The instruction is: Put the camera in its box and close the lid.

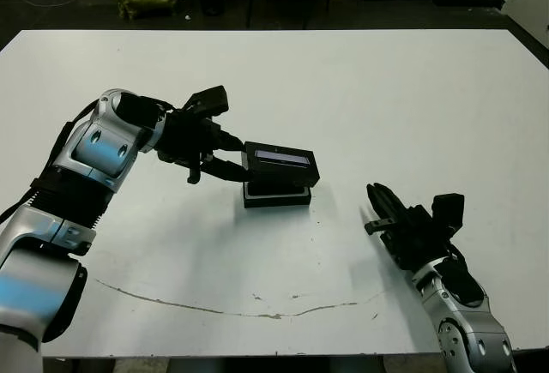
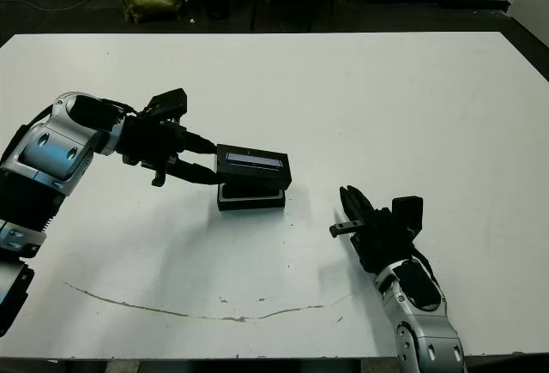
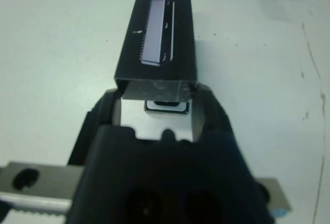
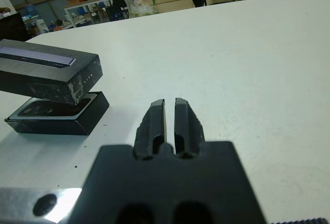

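While the lid [image 1: 280, 163] hangs just above the box [image 1: 276, 194] near the middle of the frame, the left end effector [image 1: 230, 157] grips it by one short end, fingers [image 3: 204, 112] spread to the lid's width on either side wall. It sits a little skewed over the box rather than square to it. In the right wrist view a dark glossy object, probably the camera [image 4: 51, 108], lies inside the box, though little of it shows.

To my eye the lid is a light, thin-walled cardboard sleeve: stiff enough to carry, easy to crush if squeezed hard, and smooth enough to slip. Holding it by the long side walls near one end looks sound, since that leaves the rest of it free to slide down over the box. The box itself is light and would likely skid on the bench [image 1: 412, 99] if nudged.

The right end effector [image 1: 378, 204], lower right of the frame, holds nothing, its fingers nearly together, well apart from the box.
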Robot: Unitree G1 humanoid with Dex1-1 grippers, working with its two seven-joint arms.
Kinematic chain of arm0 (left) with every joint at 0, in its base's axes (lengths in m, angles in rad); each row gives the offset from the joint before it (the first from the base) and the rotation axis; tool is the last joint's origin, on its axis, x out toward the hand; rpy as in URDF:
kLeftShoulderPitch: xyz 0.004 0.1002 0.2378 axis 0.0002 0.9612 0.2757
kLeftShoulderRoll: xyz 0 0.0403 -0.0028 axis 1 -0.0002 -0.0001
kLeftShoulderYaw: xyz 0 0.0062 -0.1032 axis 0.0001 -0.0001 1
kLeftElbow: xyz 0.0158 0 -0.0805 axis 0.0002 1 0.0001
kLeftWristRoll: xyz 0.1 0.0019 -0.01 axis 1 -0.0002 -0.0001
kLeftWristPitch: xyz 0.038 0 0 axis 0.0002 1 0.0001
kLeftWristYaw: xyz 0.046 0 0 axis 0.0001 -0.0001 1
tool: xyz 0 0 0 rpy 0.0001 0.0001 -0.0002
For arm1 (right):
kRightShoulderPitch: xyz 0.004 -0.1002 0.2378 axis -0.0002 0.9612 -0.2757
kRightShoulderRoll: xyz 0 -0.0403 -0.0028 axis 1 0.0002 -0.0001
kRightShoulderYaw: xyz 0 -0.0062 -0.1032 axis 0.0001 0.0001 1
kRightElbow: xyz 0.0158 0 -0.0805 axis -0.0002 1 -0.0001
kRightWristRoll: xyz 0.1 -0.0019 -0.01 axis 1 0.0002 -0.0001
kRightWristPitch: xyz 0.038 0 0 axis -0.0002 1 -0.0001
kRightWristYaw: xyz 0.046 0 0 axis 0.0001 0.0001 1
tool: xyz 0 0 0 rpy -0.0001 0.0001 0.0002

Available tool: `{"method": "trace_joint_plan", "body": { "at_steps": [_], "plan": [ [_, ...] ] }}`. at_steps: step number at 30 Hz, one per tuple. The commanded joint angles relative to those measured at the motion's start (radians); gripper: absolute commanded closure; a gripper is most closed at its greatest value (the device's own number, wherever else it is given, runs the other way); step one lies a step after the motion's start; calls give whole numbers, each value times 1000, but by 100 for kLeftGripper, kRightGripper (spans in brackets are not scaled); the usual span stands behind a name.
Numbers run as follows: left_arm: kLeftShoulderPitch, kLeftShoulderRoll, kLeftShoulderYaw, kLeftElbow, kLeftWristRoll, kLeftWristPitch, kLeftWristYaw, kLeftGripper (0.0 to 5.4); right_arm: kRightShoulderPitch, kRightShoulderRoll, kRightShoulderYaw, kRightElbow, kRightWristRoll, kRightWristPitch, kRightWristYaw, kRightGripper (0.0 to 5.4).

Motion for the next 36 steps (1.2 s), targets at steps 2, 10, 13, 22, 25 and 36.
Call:
{"method": "trace_joint_plan", "body": {
  "at_steps": [2,10,13,22,25,36],
  "plan": [
    [11,-4,-14,-12,-3,25,-7,350,9,-4,-8,21,15,0,17,540],
    [23,-10,-34,-10,1,-19,-13,350,16,-11,0,5,-14,2,2,540],
    [25,-7,-42,-11,4,-3,-9,350,15,-6,-2,10,-11,1,4,540],
    [35,5,-49,-10,23,-13,-2,350,13,0,-7,23,6,-11,16,540],
    [37,8,-49,-10,33,-10,3,350,14,-3,-5,18,1,-2,11,540],
    [43,11,-47,-4,55,-33,16,350,16,5,-10,29,18,-10,22,540]
  ]
}}
